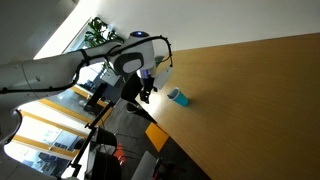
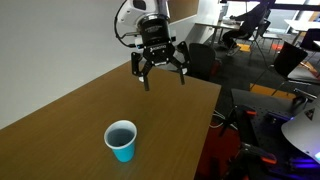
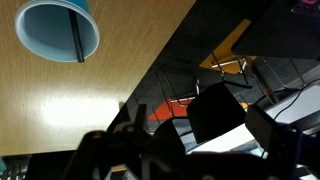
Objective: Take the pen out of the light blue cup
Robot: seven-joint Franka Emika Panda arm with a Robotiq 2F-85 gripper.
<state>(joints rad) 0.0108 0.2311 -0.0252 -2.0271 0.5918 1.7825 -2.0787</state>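
Observation:
The light blue cup (image 2: 121, 140) stands upright on the wooden table (image 2: 70, 110); it also shows in an exterior view (image 1: 178, 97) and in the wrist view (image 3: 57, 30) at the top left. The pen (image 3: 78, 43) is a thin dark stick leaning inside the cup. My gripper (image 2: 160, 66) hangs open and empty in the air above the table's far edge, well apart from the cup; it also shows in an exterior view (image 1: 146, 93). In the wrist view its fingers are dark shapes at the bottom (image 3: 190, 155).
The table edge (image 3: 160, 65) runs diagonally through the wrist view, with floor, chairs and an orange object (image 3: 170, 108) beyond it. Office chairs and desks (image 2: 250, 40) stand behind the table. Shelving and windows (image 1: 60, 120) are beside the arm.

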